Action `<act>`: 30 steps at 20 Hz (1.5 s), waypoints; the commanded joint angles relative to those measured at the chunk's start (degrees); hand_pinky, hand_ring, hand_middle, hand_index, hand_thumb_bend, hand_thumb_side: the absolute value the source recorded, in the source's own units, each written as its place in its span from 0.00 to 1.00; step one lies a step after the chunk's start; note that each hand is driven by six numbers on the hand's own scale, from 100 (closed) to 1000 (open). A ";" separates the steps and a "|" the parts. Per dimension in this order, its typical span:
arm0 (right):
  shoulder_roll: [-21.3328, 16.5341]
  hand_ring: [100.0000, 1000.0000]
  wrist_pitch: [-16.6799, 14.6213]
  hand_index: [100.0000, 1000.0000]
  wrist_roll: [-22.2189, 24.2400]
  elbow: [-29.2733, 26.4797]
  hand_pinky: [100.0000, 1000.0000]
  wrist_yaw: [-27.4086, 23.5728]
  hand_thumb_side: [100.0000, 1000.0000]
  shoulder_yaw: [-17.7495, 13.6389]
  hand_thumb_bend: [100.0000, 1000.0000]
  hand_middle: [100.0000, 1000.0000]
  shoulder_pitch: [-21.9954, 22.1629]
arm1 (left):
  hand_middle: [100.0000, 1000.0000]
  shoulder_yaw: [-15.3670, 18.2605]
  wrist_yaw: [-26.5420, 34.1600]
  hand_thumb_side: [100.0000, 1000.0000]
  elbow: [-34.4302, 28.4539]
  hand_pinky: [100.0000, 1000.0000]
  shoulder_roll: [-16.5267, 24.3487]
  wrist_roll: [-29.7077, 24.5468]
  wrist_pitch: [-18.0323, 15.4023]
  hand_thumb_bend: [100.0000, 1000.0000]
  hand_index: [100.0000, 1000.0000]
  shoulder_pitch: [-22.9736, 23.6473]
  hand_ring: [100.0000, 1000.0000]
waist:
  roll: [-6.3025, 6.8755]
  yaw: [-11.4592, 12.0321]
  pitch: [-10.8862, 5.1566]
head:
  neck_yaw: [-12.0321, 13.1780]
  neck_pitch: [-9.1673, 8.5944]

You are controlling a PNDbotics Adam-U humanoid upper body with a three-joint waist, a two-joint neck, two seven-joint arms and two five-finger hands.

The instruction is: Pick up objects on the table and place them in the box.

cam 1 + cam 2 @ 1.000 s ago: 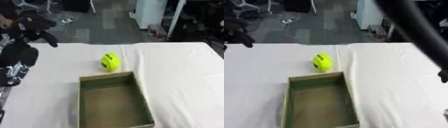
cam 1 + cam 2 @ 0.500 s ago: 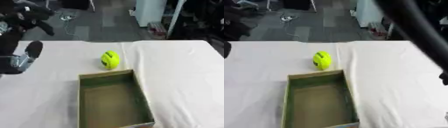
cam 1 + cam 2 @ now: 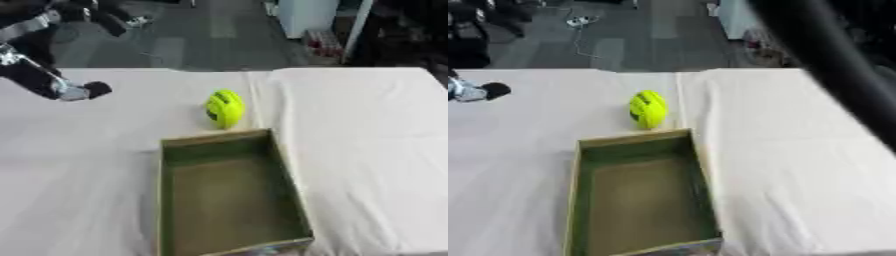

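- Since one second ago, the left arm [image 3: 39, 80] has moved at about the same height and its hand has turned; the ball and the box are seen in the same places on the cloth.
- At the top left of the left eye view the left hand [image 3: 83, 12] is seen with its fingers above the far edge of the desk and its thumb held apart over the desk; whether its fingers are spread, pressed together or curled cannot be told.
- The silver thumb with a black rounded tip [image 3: 87, 90] of the left hand is seen over the left part of the desk, below the fingers.
- The ball [image 3: 225, 108] is bright yellow-green, rounded and slightly taller than wide, with darker curved grooves across its surface.
- It lies on the white cloth, well to the right of and nearer than the left hand, touched by nothing.
- Just on the near side of the ball stands the box [image 3: 229, 195], an open rectangular tray with olive-green walls and a dull brownish floor; nothing is seen inside it.
- A thick black bar of the right arm [image 3: 824, 65] is seen crossing the upper right of the right eye view; no right hand is shown.
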 commanded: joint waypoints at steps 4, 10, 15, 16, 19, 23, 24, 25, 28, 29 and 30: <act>-0.18 0.30 -0.03 0.53 1.77 -0.77 0.00 -1.73 0.90 0.56 0.00 0.42 -1.84 | 0.82 -3.23 -16.24 0.16 3.72 0.73 0.85 -8.50 -12.43 0.75 0.80 -7.46 0.76 | 0.10 -0.50 0.99 | 1.56 -0.86; 1.11 0.30 -0.03 0.53 3.25 -0.77 0.00 -1.70 0.90 1.26 0.00 0.42 -3.32 | 0.83 -5.48 -30.39 0.13 4.12 0.73 -0.88 0.62 -12.47 0.92 0.78 -12.35 0.78 | 0.19 -1.45 2.76 | 2.51 -3.31; 1.33 0.31 -0.03 0.53 3.42 -0.77 0.00 -1.57 0.90 1.62 0.00 0.42 -6.00 | 0.83 -7.73 -45.02 0.16 7.18 0.73 -2.32 11.43 -12.47 0.94 0.78 -15.79 0.79 | 0.85 -3.31 4.78 | 4.22 -5.45; 1.39 0.31 -0.03 0.53 3.42 -0.77 0.00 -1.43 0.90 1.47 0.00 0.42 -6.77 | 0.83 -8.07 -47.58 0.16 8.10 0.74 -2.54 13.43 -12.47 0.94 0.79 -16.41 0.80 | 1.01 -3.74 5.34 | 4.50 -6.16; 1.48 0.31 -0.03 0.53 3.36 -0.77 0.00 -0.60 0.90 1.16 0.00 0.42 -9.27 | 0.85 -8.48 -55.23 0.17 10.81 0.74 -2.88 20.16 -12.47 0.94 0.80 -17.60 0.81 | 1.63 -5.30 7.07 | 5.30 -9.01; 1.61 0.32 0.01 0.54 3.62 -0.77 0.00 -0.04 0.91 1.94 0.00 0.42 -12.62 | 0.87 -8.05 -65.79 0.18 14.29 0.77 -2.46 30.40 -12.47 0.94 0.80 -18.21 0.85 | 2.83 -7.37 9.57 | 6.29 -12.13; 1.66 0.31 0.00 0.54 3.91 -0.77 0.00 0.08 0.91 2.22 0.00 0.42 -13.40 | 0.87 -7.81 -68.43 0.18 15.14 0.77 -2.31 32.92 -12.47 0.94 0.80 -18.28 0.85 | 3.09 -7.81 10.08 | 6.49 -12.72; 1.71 0.32 -0.01 0.54 4.32 -0.77 0.00 0.26 0.91 2.50 0.00 0.42 -14.08 | 0.87 -7.55 -71.05 0.18 15.99 0.77 -2.22 35.46 -12.47 0.94 0.80 -18.40 0.85 | 3.35 -8.23 10.61 | 6.63 -13.34; 2.02 0.31 0.29 0.54 5.74 -0.77 0.00 0.79 0.91 3.33 0.00 0.42 -15.15 | 0.87 -6.78 -78.09 0.18 18.38 0.77 -2.27 42.67 -12.47 0.94 0.80 -18.88 0.85 | 3.88 -9.03 11.52 | 7.07 -14.34; 2.13 0.31 0.51 0.54 6.21 -0.77 0.00 0.93 0.91 3.59 0.00 0.43 -15.40 | 0.87 -6.52 -80.25 0.18 19.13 0.77 -2.34 44.92 -12.47 0.94 0.80 -19.12 0.85 | 4.07 -9.28 11.73 | 7.29 -14.65; 2.23 0.31 0.74 0.54 6.62 -0.77 0.00 1.01 0.91 3.80 0.00 0.43 -15.62 | 0.87 -6.25 -82.36 0.18 19.90 0.77 -2.40 47.09 -12.47 0.94 0.80 -19.34 0.85 | 4.21 -9.47 11.87 | 7.46 -14.88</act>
